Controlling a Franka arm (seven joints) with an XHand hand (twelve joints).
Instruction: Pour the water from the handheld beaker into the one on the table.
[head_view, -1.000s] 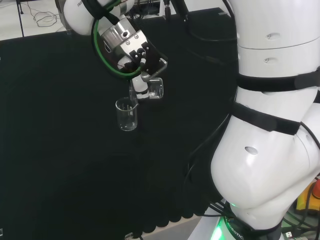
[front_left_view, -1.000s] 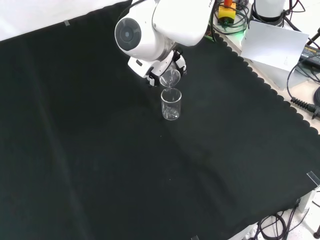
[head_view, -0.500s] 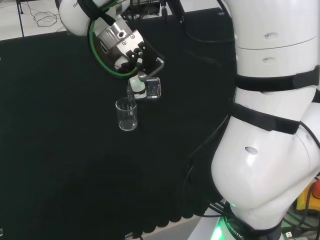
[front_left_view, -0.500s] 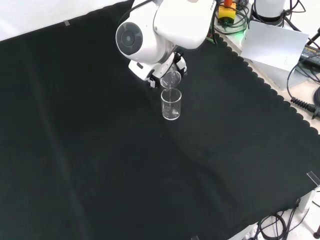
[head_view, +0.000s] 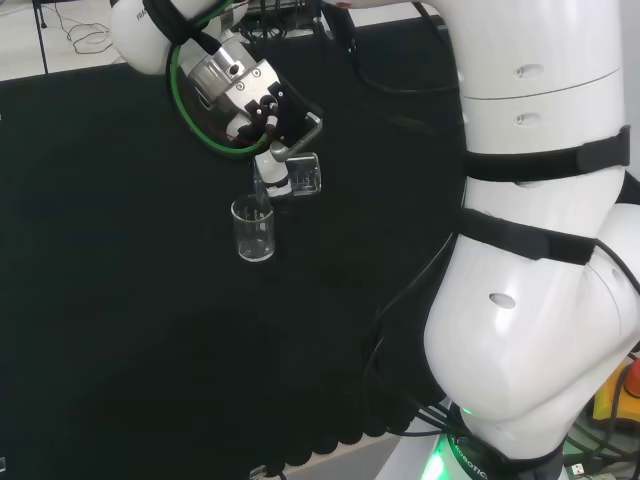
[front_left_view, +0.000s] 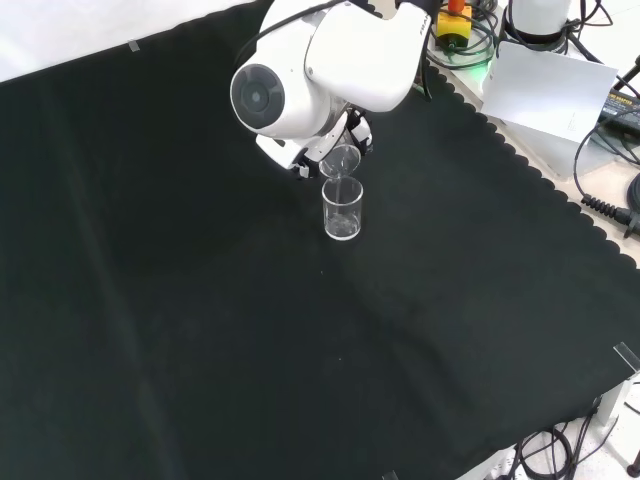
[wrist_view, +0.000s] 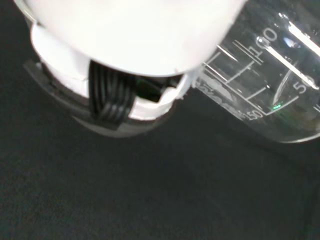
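- On the black cloth (front_left_view: 200, 330), near the middle in the front view, stands a clear beaker (front_left_view: 342, 210) upright, its mouth open upward.
- Just above and behind it in that view hangs the held beaker (front_left_view: 340, 161), tipped over so its lip points down at the standing one's rim (whether the two rims touch cannot be told).
- From the head view, the standing beaker (head_view: 254, 230) sits below and left of the tilted one (head_view: 300, 175), close together.
- Fingers of the hand (head_view: 272, 165) curl round the tilted beaker, pinching it against the palm; the hand (front_left_view: 352, 135) is mostly hidden behind a white link (front_left_view: 300, 85) in the front view.
- Close up at the wrist, the hand (wrist_view: 125, 95) shows beside the held beaker's marked glass wall (wrist_view: 265, 85), lying slantwise over the cloth.
- Whether any water is running between the two cannot be made out.
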